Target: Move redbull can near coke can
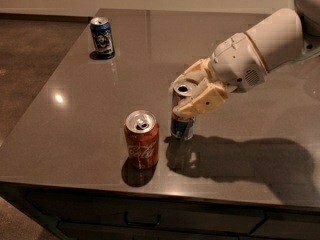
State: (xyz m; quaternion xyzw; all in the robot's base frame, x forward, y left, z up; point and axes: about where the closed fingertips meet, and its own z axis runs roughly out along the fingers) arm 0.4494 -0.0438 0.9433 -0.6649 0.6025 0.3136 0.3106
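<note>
Your gripper (191,98) is clamped on the upright redbull (182,128). Coke (141,140) stands just left of it, nearer the table's front edge, not touching.

The cream-coloured gripper (183,98) on its white arm, at mid-table, clasps the silver, blue-marked redbull can (182,128) over the glossy grey-brown table (90,114), near the red, white-scripted coke can (141,141) and a dark blue can (102,37).
</note>
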